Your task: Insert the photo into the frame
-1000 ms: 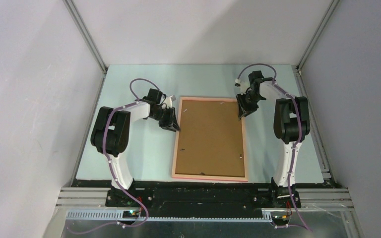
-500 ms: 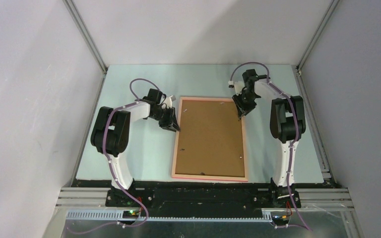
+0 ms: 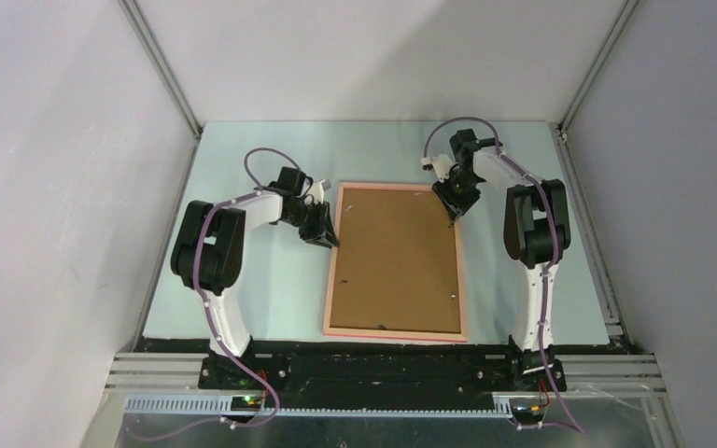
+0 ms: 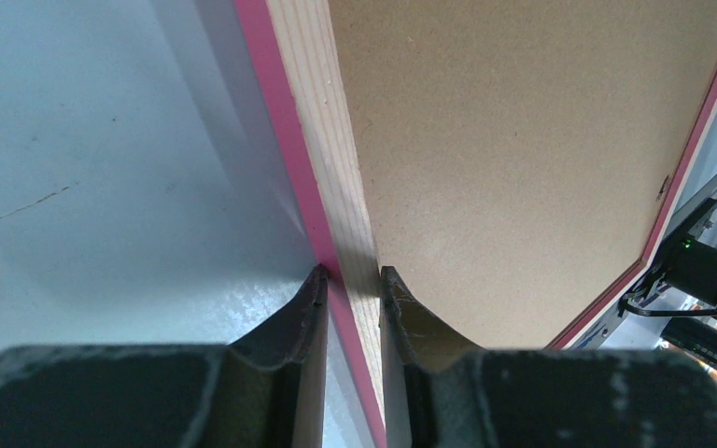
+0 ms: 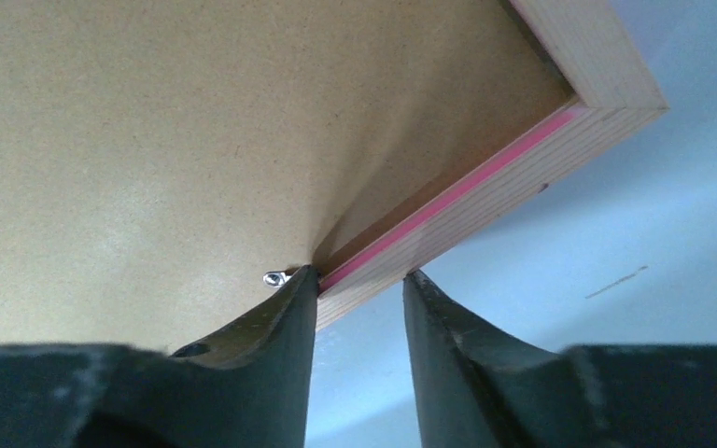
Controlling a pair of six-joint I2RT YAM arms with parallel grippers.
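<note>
Right now the frame (image 3: 394, 332) lies back-up in the middle of the worktop (image 3: 271, 299), its long sides running 12 to 6 o'clock, with the brown backing board (image 3: 397, 257) filling it. At the frame's 10 o'clock, the left claw (image 4: 352, 273) pinches the long rail, one finger on the pink outer edge and the other at the seam with the board. Near the 1 o'clock corner the right claw (image 5: 359, 275) straddles the opposite rail with jaws parted. Its inner finger touches beside a small metal tab (image 5: 274, 278), and its outer finger stands clear of the wood.

The frame (image 3: 394, 331) — salmon-pink border, flat, seemingly face-down — brown backing (image 3: 397, 257) uppermost.
</note>
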